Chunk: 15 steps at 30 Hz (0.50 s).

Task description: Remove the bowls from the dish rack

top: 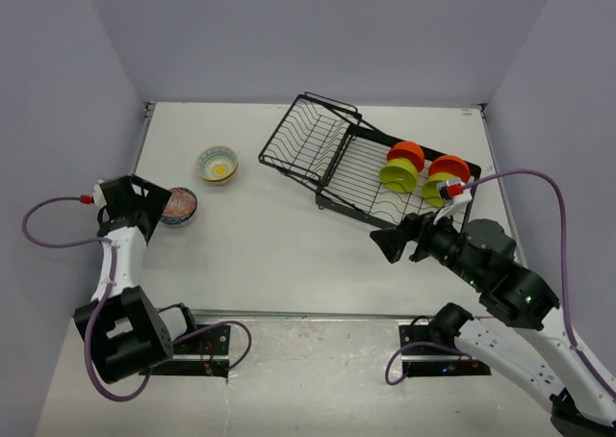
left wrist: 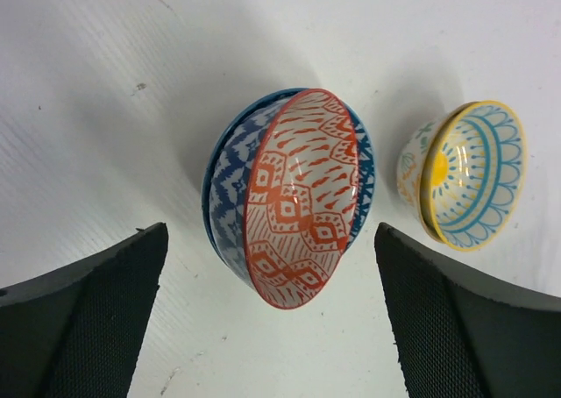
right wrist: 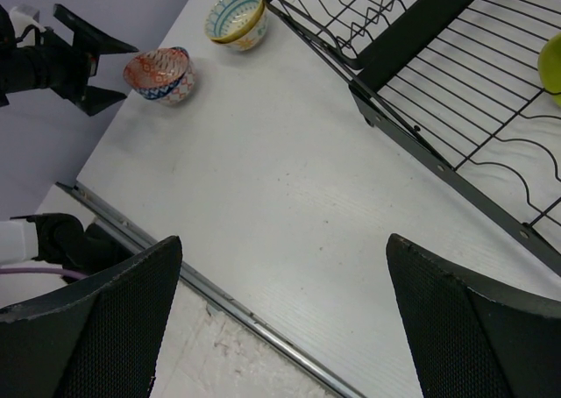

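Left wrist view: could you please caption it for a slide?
Open left gripper before a red-and-blue patterned bowl, yellow-centred bowl beside it.

No text, label, brand or number can be read in any view. The blue patterned bowl [left wrist: 289,205] and the floral bowl [left wrist: 465,174] carry painted ornament only — zigzags, diamonds, petals — not lettering.

Open table [top: 279,254] runs clear from my right claw [right wrist: 282,243] to the dish rack [right wrist: 412,25]; my left claw [left wrist: 270,240] stands wide open just short of the patterned bowl [left wrist: 289,196], yellow-centred bowl [left wrist: 465,174] close beside it.
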Available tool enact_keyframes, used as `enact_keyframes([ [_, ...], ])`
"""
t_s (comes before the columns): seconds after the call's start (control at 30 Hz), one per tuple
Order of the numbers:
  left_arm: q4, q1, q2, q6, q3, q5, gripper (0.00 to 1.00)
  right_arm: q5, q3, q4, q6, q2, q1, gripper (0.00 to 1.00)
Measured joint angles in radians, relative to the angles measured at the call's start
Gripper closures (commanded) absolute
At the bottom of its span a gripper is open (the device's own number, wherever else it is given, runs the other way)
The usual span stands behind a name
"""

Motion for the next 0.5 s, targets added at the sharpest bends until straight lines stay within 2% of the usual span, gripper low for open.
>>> enact_keyframes([
  [0.1, 0.003, 0.001, -0.041, 0.001, -0.010, 0.008, 0.00, -0.003, 0.000, 0.001, -0.001, 0.024, 0.000, 0.01],
  [0.17, 0.003, 0.001, -0.040, 0.003, -0.018, 0.019, 0.08, -0.013, 0.000, 0.002, -0.001, 0.043, 0.000, 0.01],
  [0.2, 0.003, 0.001, -0.038, 0.006, -0.025, 0.024, 0.15, -0.015, -0.001, 0.004, -0.001, 0.052, 0.000, 0.01],
  [0.23, 0.005, 0.001, -0.039, 0.010, -0.036, 0.029, 0.36, -0.016, -0.002, 0.005, -0.001, 0.058, 0.000, 0.01],
  [0.3, 0.003, 0.001, -0.052, 0.014, -0.063, 0.035, 0.60, -0.016, -0.004, 0.005, -0.001, 0.065, 0.000, 0.01],
  [0.37, -0.002, 0.001, -0.078, 0.020, -0.083, 0.038, 0.69, -0.016, -0.006, 0.006, -0.001, 0.069, 0.000, 0.01],
  [0.4, -0.004, 0.001, -0.090, 0.023, -0.087, 0.039, 0.81, -0.016, -0.006, 0.006, 0.000, 0.070, 0.000, 0.01],
  [0.5, 0.005, 0.001, -0.091, 0.027, -0.089, 0.036, 0.93, -0.016, -0.009, 0.014, 0.000, 0.071, 0.000, 0.01],
])
